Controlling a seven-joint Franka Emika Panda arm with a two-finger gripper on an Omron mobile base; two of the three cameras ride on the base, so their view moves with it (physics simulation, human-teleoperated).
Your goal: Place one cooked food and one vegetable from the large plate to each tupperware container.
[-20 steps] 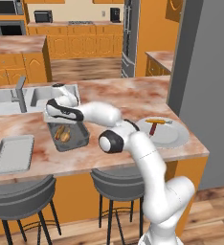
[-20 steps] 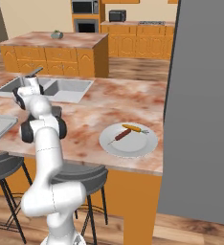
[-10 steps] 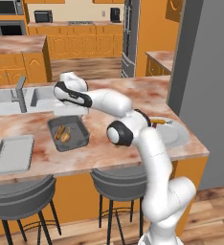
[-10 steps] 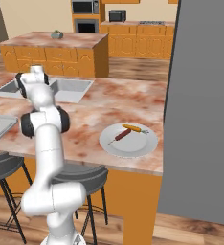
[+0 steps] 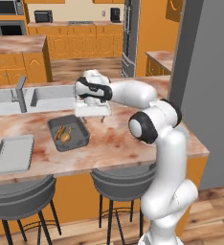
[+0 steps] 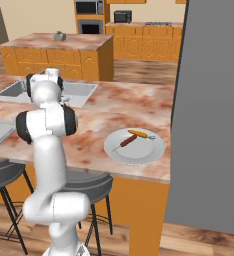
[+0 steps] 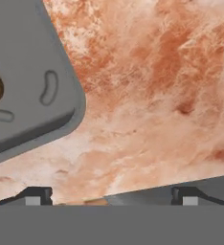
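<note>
On the large plate (image 6: 154, 152), carrot (image 6: 141, 134) and sausage (image 6: 125, 142) lie at an angle to each other.

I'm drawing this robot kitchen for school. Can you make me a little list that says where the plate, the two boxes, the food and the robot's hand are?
large plate: on the counter near its right end
on the plate: a carrot and a sausage
dark-grey tub: on the counter in front of the sink
in the tub: two food pieces, brownish and orange
light-grey tray: left of the tub, nothing in it
gripper: open, holding nothing, above the counter just right of the tub
</note>
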